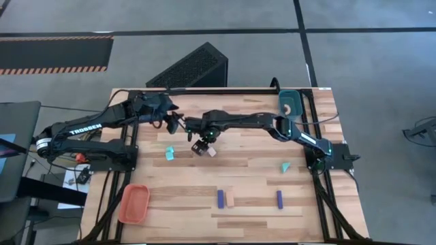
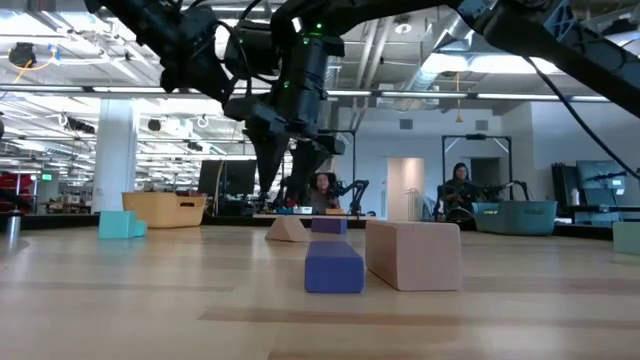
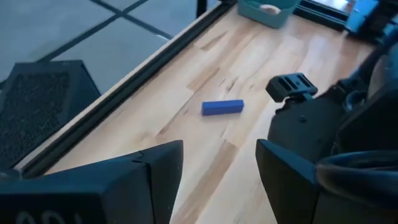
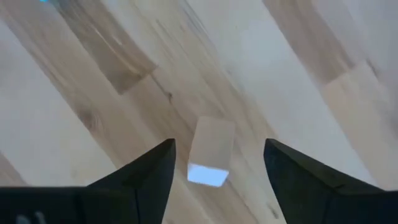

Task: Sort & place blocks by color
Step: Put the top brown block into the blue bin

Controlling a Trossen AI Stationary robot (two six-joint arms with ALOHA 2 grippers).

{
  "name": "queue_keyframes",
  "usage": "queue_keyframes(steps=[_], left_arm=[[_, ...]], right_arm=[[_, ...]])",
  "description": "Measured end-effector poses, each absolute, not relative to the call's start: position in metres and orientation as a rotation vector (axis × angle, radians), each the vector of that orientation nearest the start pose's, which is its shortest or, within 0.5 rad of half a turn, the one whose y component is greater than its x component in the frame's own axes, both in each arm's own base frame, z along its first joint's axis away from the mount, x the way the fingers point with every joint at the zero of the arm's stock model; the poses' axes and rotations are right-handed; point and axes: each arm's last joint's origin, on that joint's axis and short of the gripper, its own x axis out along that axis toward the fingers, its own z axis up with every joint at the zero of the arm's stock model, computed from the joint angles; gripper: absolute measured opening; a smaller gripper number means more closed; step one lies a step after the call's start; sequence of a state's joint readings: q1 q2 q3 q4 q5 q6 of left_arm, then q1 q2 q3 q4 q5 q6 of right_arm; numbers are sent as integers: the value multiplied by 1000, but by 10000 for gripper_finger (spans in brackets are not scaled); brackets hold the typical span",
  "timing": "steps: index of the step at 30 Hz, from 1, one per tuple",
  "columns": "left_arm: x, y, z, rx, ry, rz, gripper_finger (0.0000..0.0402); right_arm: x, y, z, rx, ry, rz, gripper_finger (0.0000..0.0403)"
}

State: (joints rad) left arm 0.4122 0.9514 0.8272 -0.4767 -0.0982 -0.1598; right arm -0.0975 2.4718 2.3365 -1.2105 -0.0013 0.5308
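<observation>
Blocks sorting, reach step: right tool (image 4: 214, 163) open, hovers over tan block (image 4: 210, 152) at frame centre of high view. Next: descend, close. Left tool (image 3: 217, 165) open, waiting upper left.

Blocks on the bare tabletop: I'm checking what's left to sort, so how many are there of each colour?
Dark blue oblong bars: 3
Light cyan chunks: 3
Tan bare-wood pieces: 2
Total: 8
</observation>
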Motion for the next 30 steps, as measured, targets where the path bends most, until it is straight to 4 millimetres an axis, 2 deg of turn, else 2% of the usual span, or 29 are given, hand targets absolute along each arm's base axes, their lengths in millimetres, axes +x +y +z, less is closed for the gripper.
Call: queue_keyframes(steps=[7,15,21,27,30], left_arm=[[179,81,293,-165,583,500,190],[180,80,292,-99,608,459,190],[180,79,305,-94,508,402,190],[180,75,332,88,426,233,190],[181,73,326,90,474,133,190]], right_arm=[[494,-44,184,580,1328,-504,269],[495,-37,165,594,1329,-493,269],[494,-35,168,604,1332,-484,268],[496,-36,178,612,1286,-469,244],[497,-38,192,609,1236,-469,238]])
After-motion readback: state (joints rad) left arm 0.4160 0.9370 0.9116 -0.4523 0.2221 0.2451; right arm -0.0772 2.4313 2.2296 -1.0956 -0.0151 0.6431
